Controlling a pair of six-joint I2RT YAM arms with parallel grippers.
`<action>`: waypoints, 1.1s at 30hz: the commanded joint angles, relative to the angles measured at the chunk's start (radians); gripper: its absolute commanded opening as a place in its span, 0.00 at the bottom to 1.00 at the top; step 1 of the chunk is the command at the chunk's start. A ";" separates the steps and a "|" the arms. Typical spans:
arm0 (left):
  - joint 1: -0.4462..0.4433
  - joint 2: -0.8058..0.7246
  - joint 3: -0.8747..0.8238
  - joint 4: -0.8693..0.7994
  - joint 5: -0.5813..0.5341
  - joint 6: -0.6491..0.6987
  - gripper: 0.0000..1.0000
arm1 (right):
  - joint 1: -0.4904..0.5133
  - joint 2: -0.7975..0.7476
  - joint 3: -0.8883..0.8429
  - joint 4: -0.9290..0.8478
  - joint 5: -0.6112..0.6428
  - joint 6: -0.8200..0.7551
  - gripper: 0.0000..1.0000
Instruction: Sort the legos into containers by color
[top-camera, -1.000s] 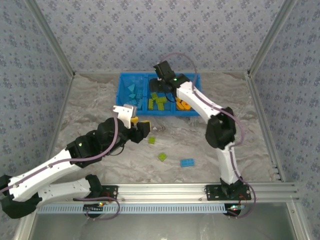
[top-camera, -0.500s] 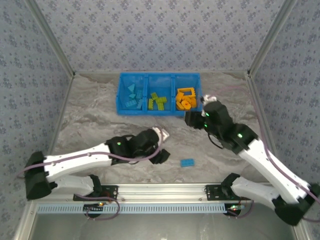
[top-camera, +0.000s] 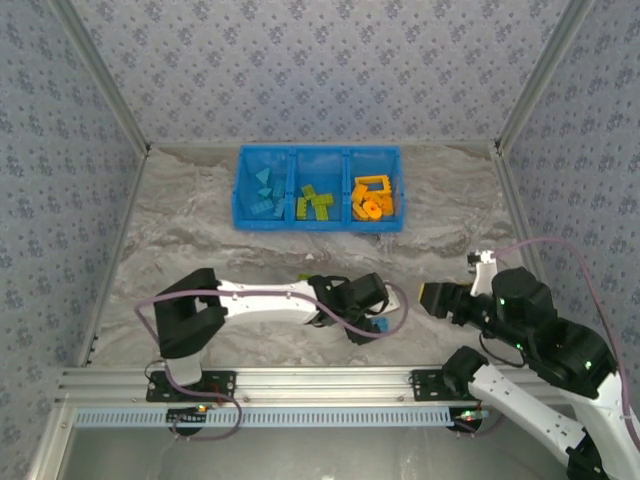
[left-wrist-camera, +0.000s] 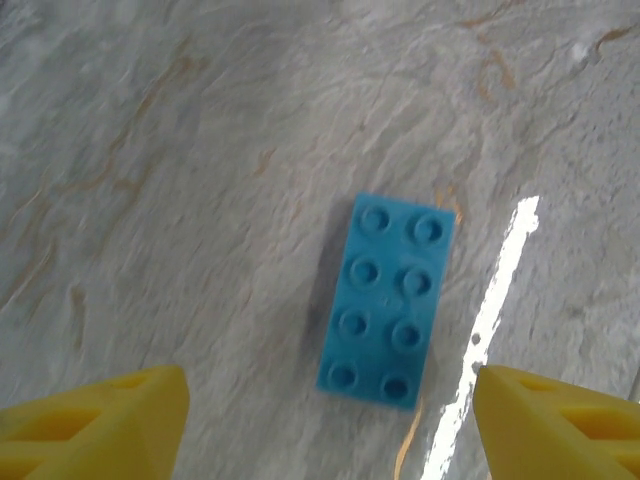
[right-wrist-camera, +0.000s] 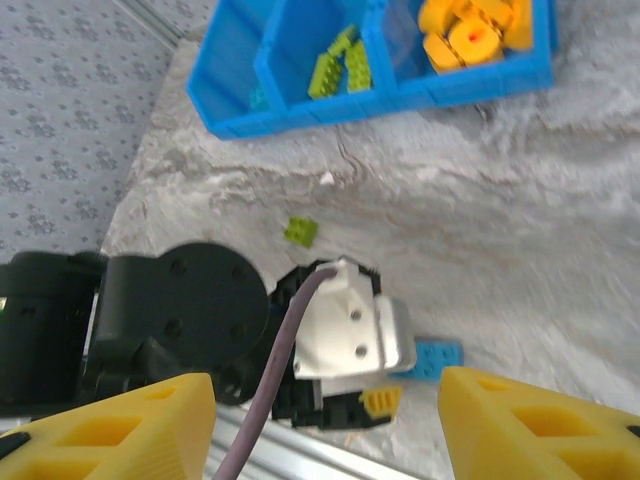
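Observation:
A blue two-by-four brick lies flat on the marble table, studs up. My left gripper hovers over it, open, with the brick's near end between the yellow fingers. From above, the left gripper covers part of that brick. My right gripper is open and empty, held above the table at the near right. The blue bin stands at the back: teal bricks left, green bricks middle, orange pieces right, with the orange frame.
A lone lime green brick lies on the table just behind the left forearm, also seen from the right wrist as a green brick. The aluminium rail runs along the near edge. Wallpapered walls close in three sides.
My left arm has swung right and low across the table, ending over the blue brick. My right arm has pulled back from the bin to the near right.

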 joint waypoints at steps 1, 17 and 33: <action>-0.019 0.042 0.070 -0.004 0.058 0.060 0.76 | 0.007 -0.023 0.037 -0.147 -0.006 0.067 0.63; -0.012 0.214 0.174 -0.049 0.002 0.042 0.60 | 0.006 -0.005 0.029 -0.079 -0.012 0.052 0.63; 0.097 -0.021 0.056 0.006 -0.039 -0.142 0.26 | 0.007 0.030 -0.027 0.094 -0.171 -0.038 0.62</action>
